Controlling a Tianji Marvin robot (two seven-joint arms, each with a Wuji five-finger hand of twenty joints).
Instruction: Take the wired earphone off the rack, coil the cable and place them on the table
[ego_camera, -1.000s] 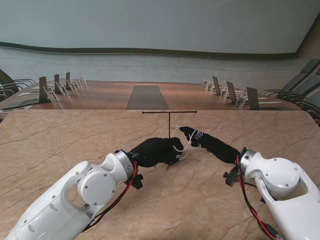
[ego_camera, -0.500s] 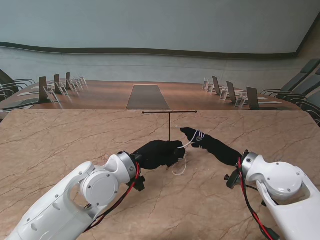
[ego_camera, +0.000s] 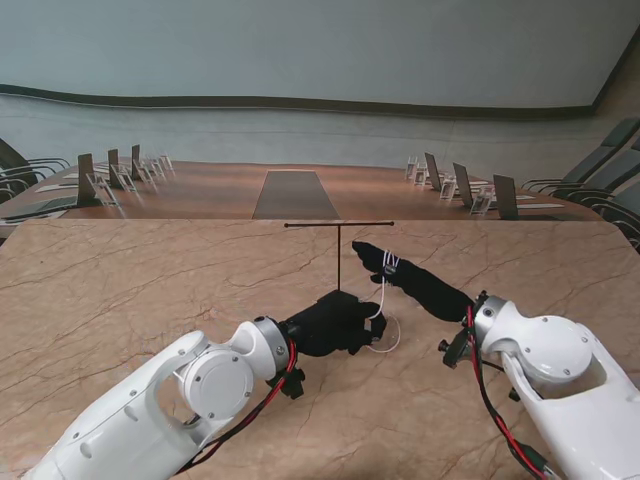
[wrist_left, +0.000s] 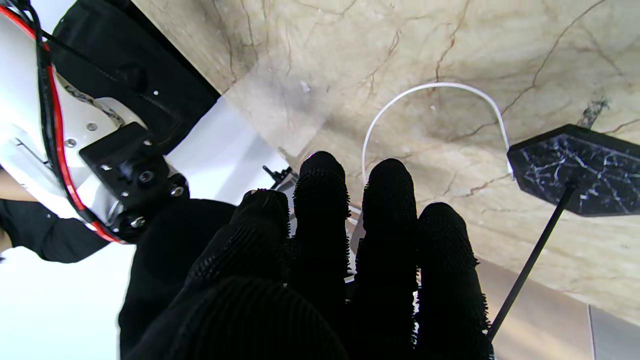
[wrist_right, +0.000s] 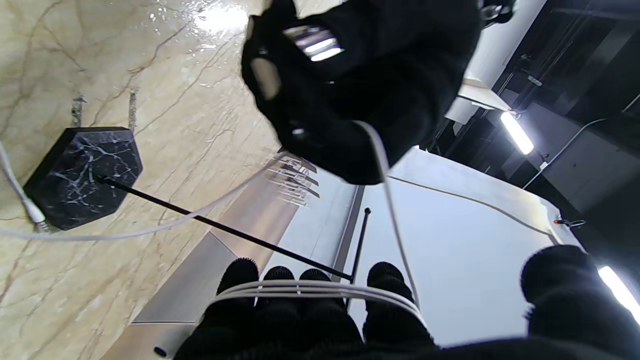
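From the stand I see the thin black rack (ego_camera: 339, 252) behind my left hand; my right hand (ego_camera: 385, 264), fingers straight, wears white cable (ego_camera: 384, 300) turns and trails a loop onto the table (ego_camera: 150, 290). My left hand (ego_camera: 335, 323) pinches that cable. The left wrist view shows fingers (wrist_left: 385, 235) pressed together before the rack's marbled base (wrist_left: 575, 170). In the right wrist view coils (wrist_right: 310, 288) cross my fingers. No writing readable.

White cable (ego_camera: 384, 310), black rack (ego_camera: 339, 240), white-veined black base (wrist_left: 575, 167), beige veined table (ego_camera: 120, 290).
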